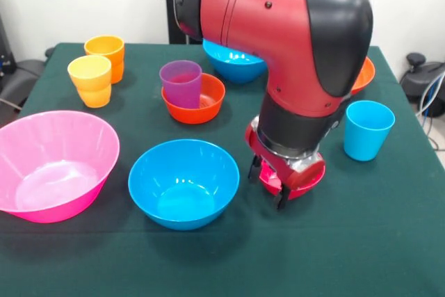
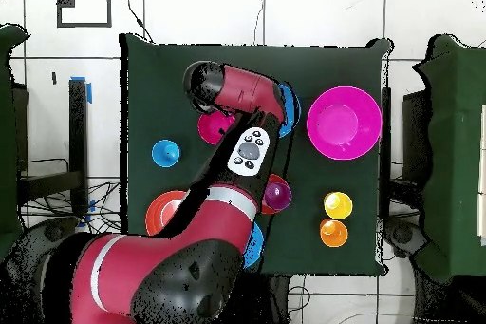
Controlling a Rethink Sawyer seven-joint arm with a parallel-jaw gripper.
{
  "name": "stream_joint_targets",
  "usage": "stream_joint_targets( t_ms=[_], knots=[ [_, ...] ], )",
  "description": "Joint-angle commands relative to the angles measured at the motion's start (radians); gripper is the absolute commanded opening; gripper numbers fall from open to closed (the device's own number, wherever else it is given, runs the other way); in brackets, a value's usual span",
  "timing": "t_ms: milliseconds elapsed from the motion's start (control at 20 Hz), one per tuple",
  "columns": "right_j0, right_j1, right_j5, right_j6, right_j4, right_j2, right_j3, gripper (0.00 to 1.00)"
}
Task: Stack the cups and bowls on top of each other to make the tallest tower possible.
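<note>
My gripper (image 1: 268, 183) hangs low over the small crimson bowl (image 1: 309, 177), which sits on the table right of centre. Its two dark fingers (image 1: 254, 168) stand apart on either side of the bowl's near rim, open. The purple cup (image 1: 181, 83) stands inside the small orange bowl (image 1: 201, 109) at mid table. The light blue cup (image 1: 367, 129) stands to the right. Yellow (image 1: 90, 80) and orange (image 1: 106, 53) cups stand at the far left. In the overhead view the arm hides the gripper, and the crimson bowl (image 2: 214, 126) shows beside it.
The huge pink bowl (image 1: 52, 161) and a blue bowl (image 1: 183, 182) sit at the front left. A second blue bowl (image 1: 233, 60) sits at the back. The wide orange bowl (image 1: 365, 74) is half hidden behind the arm (image 1: 278, 26). The green table (image 1: 361, 241) ends close on the right.
</note>
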Motion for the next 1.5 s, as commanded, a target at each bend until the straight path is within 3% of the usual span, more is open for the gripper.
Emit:
stream_joint_targets(
  t_ms=[50,350,500,650,750,1000,1200,1500],
  knots=[
    [-0.029,-0.144,0.193,0.106,-0.009,0.033,-0.019,1.0],
    [-0.091,-0.2,0.215,0.009,-0.038,0.038,-0.093,1.0],
    [-0.094,-0.228,0.231,0.009,-0.044,0.045,-0.073,1.0],
    [-0.074,-0.268,0.253,-0.011,-0.068,0.052,0.006,1.0],
    [-0.044,-0.285,0.23,-0.004,-0.071,0.072,0.11,1.0],
    [-0.008,-0.29,0.187,0.09,-0.004,0.134,0.245,1.0],
    [0.015,-0.288,0.158,0.156,0.04,0.153,0.303,1.0],
    [0.041,-0.266,0.129,0.193,0.068,0.142,0.315,1.0]
  ],
)
